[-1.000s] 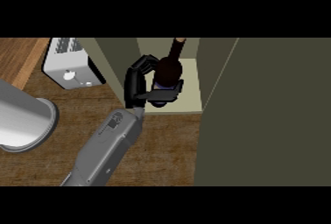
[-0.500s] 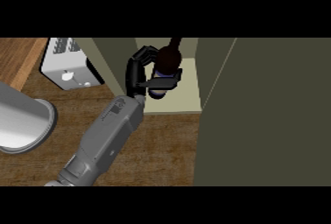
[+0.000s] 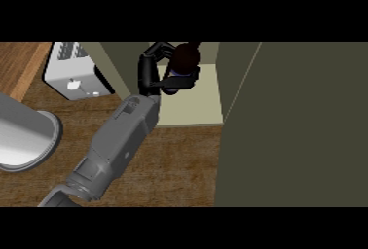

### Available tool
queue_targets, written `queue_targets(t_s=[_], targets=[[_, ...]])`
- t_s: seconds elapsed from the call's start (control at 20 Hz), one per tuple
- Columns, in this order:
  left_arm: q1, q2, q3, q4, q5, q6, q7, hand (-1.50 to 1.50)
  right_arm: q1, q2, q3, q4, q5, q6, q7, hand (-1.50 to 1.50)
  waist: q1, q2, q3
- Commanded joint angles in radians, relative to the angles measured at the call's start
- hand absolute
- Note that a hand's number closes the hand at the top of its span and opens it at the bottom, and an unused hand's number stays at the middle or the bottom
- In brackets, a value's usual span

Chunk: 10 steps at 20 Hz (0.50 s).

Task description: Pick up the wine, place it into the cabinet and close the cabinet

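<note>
Wine at the cabinet mouth – in the grip of 1 robot hand

The left robot hand (image 3: 159,73), at 12 o'clock in the view, was curled round the wine (image 3: 185,57) over the pale cabinet (image 3: 197,104) floor; no right robot hand showed. The open door (image 3: 295,126) filled the 3 o'clock side – close beside the bottle. Likely risks: letting go while the bottle leaned could topple it, or the bottle might clip the door edge. A toaster (image 3: 72,78) stood on the tabletop (image 3: 179,160) at 10 o'clock.

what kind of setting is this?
Most likely a kitchen: a wooden counter, a white toaster at the upper left, and an open cabinet into which a hand is carrying a dark wine bottle.
</note>
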Motion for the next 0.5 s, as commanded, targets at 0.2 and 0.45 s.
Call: queue_targets(t_s=[0.2,0.45], targets=[[-0.095,-0.006,0.087,0.174,0.038,-0.029,-0.071,1.5,0.014,0.011,0.014,-0.106,-0.077,-0.02,0.056,-1.5,-0.021,0.007,0.0],[-0.131,0.002,0.177,0.223,0.093,-0.095,-0.047,1.5,0.021,0.014,0.013,-0.061,-0.07,0.001,0.001,-1.5,-0.027,0.012,0.0]])
